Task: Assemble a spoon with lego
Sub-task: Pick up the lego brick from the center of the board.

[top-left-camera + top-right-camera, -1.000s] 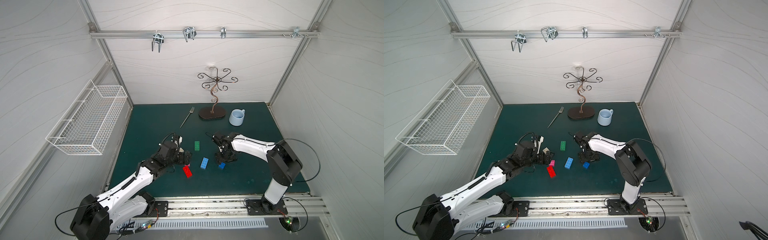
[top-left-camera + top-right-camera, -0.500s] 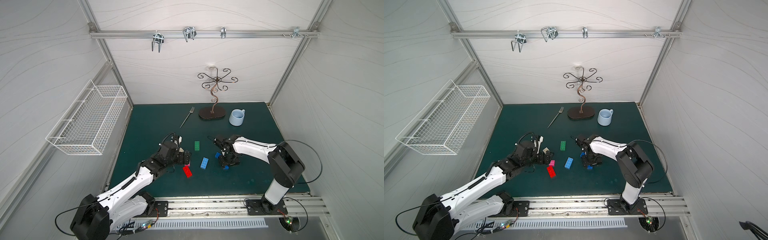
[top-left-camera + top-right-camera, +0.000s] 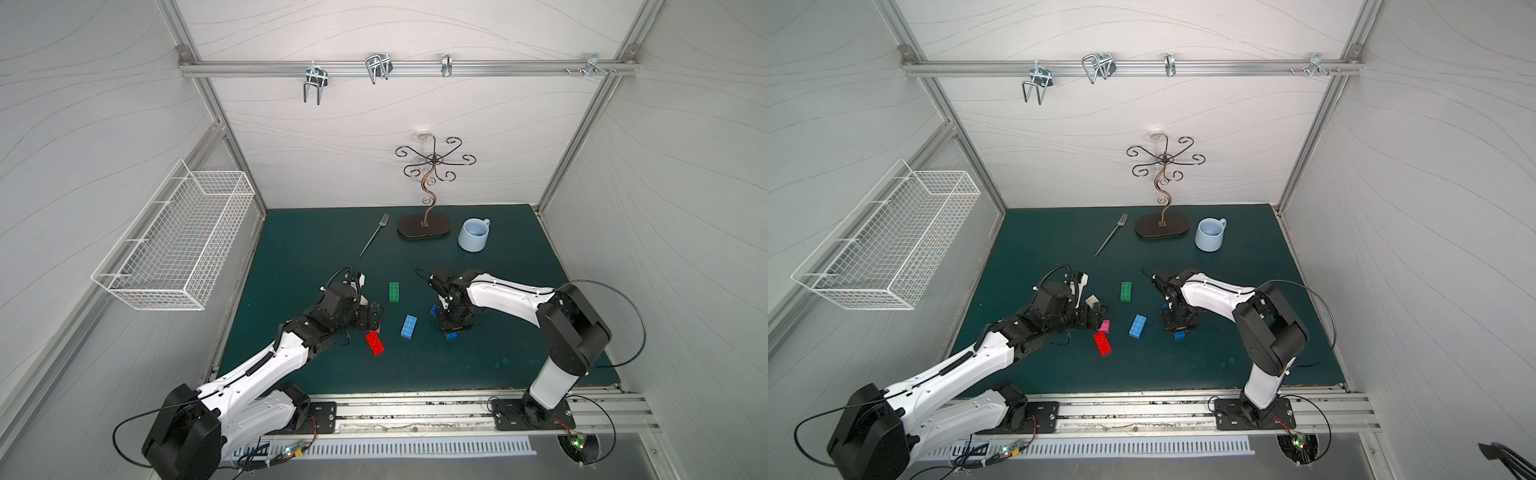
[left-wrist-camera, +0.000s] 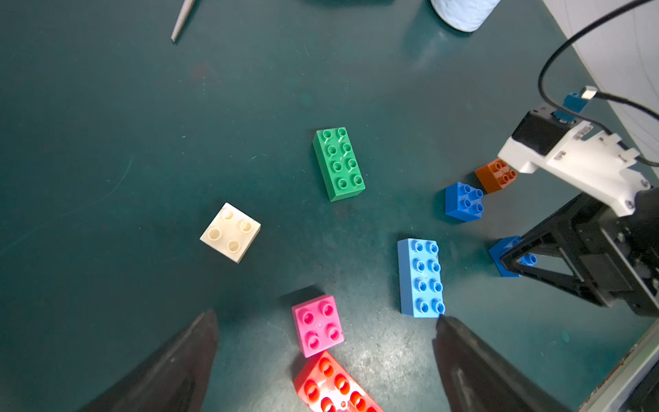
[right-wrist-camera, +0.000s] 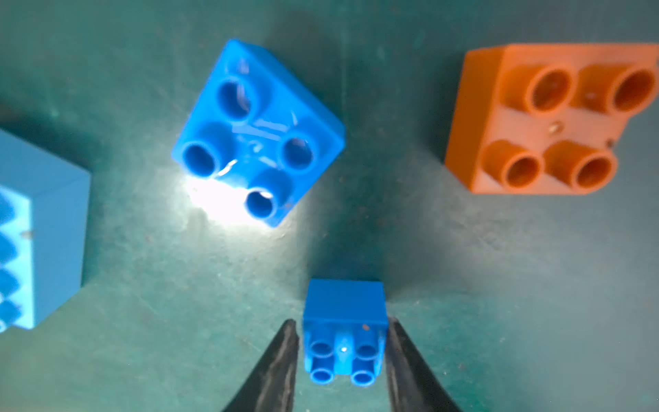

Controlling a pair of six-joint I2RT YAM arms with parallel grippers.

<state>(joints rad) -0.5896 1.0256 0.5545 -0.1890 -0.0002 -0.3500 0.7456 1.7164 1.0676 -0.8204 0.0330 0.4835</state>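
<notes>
Dark green mat (image 3: 498, 365), with all the lego loose on its front half. No two bricks are joined, so there is no spoon yet. Clock positions are read in a top view, with the dial centred on the long light blue brick (image 3: 409, 325) and 12 toward the back wall.

Arms:
- The left gripper (image 3: 375, 316) is at 9, low over the pink brick (image 4: 317, 324). Its jaws are spread wide and hold nothing.
- The right gripper (image 5: 341, 321) is at 3, pointing down. Its jaws are closed in on the two flat side walls of a short blue brick (image 5: 345, 331). The fingers look to be in contact, but I cannot tell whether the brick is lifted.

Long pieces: the long green brick (image 4: 338, 164) is at 11 and the long red brick (image 4: 331, 385) at 8, both lying flat with studs up.

Short pieces:
- The cream brick (image 4: 230, 232) is at 10.
- The pink brick is at 9, just beside the end of the red one.
- A second short blue brick (image 4: 463, 201) is at 2.
- The orange brick (image 4: 495, 176) is just beside that second blue brick. The right arm hides it in both top views.

Handling, as judged:
- The bricks are hard glossy plastic, light, rigid and not fragile.
- The smooth walls may slip or twist in a two-point pinch.
- The best hold is on opposite side walls, below the studs, and across the narrow width on the long bricks.
- Studs and the hollow underside should stay clear for mating.
- Seating will need a square, firm press, and a light lower brick could skate on the mat.
</notes>
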